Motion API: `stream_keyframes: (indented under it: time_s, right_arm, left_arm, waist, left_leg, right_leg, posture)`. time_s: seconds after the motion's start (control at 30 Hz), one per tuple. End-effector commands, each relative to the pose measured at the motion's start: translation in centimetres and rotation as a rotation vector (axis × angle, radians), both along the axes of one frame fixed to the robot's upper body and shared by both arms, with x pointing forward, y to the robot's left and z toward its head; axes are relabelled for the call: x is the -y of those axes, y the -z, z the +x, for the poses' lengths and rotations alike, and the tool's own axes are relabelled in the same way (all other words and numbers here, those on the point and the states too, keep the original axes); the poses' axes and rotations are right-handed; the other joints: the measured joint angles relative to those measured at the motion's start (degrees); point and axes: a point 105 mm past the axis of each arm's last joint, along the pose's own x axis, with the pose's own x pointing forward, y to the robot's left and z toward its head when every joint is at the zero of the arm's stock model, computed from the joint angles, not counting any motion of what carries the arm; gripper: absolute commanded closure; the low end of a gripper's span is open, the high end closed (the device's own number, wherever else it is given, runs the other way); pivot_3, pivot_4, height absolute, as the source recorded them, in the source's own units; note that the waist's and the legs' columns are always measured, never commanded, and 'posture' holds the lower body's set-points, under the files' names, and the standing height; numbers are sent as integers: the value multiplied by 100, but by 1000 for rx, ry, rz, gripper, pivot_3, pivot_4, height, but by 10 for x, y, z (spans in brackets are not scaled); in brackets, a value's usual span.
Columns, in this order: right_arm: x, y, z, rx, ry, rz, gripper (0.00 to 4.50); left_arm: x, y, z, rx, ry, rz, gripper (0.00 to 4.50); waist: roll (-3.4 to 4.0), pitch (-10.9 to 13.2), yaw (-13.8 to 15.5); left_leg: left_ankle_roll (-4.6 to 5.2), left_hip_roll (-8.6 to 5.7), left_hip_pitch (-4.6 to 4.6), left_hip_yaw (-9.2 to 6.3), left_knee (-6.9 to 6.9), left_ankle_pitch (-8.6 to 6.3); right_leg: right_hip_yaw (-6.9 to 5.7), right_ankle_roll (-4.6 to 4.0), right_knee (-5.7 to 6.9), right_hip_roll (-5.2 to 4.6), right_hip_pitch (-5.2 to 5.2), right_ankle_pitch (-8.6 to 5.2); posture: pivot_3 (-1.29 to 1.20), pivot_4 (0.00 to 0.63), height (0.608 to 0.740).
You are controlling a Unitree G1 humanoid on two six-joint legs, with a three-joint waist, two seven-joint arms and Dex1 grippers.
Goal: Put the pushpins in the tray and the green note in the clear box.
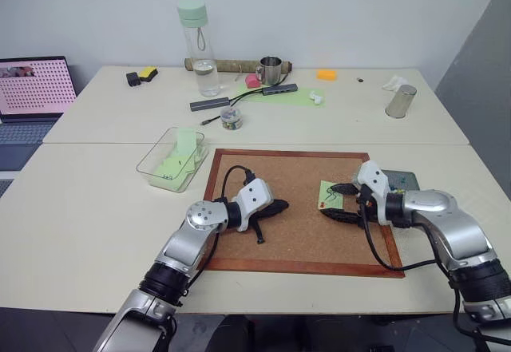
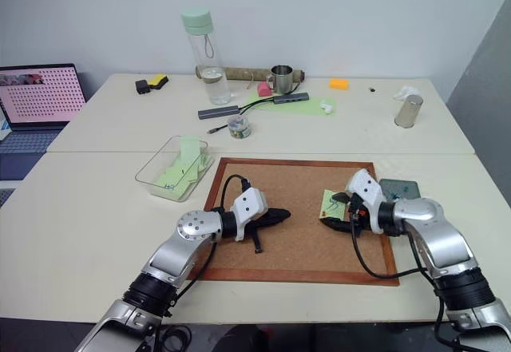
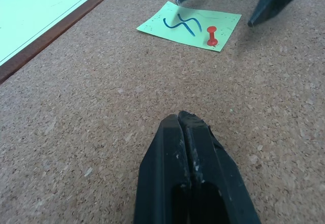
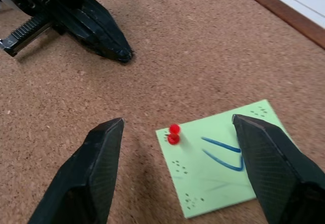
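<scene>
A small pale green paper note, blue-squiggled and red-pinned, is straddled by the spread-open right gripper; the left gripper is clenched empty.

Left arm reaches in from near left, forearm angled toward centre; left tool points right and slightly downward, its two black fingers pressed together, nothing between them. Right arm bends in from near right, wrist turned leftward; right tool tilted downward, fingers spread wide, empty

Bright, even lighting; soft shadows; wrist views slightly blurred.
</scene>
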Motion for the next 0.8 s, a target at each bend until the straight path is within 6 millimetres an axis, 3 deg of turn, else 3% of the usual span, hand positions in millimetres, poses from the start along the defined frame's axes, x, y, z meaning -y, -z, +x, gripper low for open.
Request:
stream_keyframes:
  time_s: [0.03, 0.43, 0.8]
  right_arm:
    - [-4, -1, 4, 32, -2, 17, 1893]
    - [-9, 4, 3, 13, -14, 49, 4403]
    - [-17, -35, -4, 110, -92, 92, 4454]
  left_arm:
    - [-11, 30, -8, -84, -13, 94, 4500]
    - [-12, 30, -8, -88, -16, 95, 4500]
    - [-10, 30, -6, -100, -36, 68, 4500]
  waist:
    - [0, 0, -1]
    - [0, 0, -2]
    - [1, 1, 0]
  left_leg:
    - [0, 0, 0, 0, 0, 0]
    - [0, 0, 0, 0, 0, 0]
    - [0, 0, -1, -1, -1, 0]
  right_leg:
    - [0, 0, 0, 0, 0, 0]
    - [0, 0, 0, 0, 0, 0]
    - [-1, 0, 0, 0, -2, 0]
  posture:
    - [0, 150, 740]
    - [0, 150, 740]
    - [0, 150, 740]
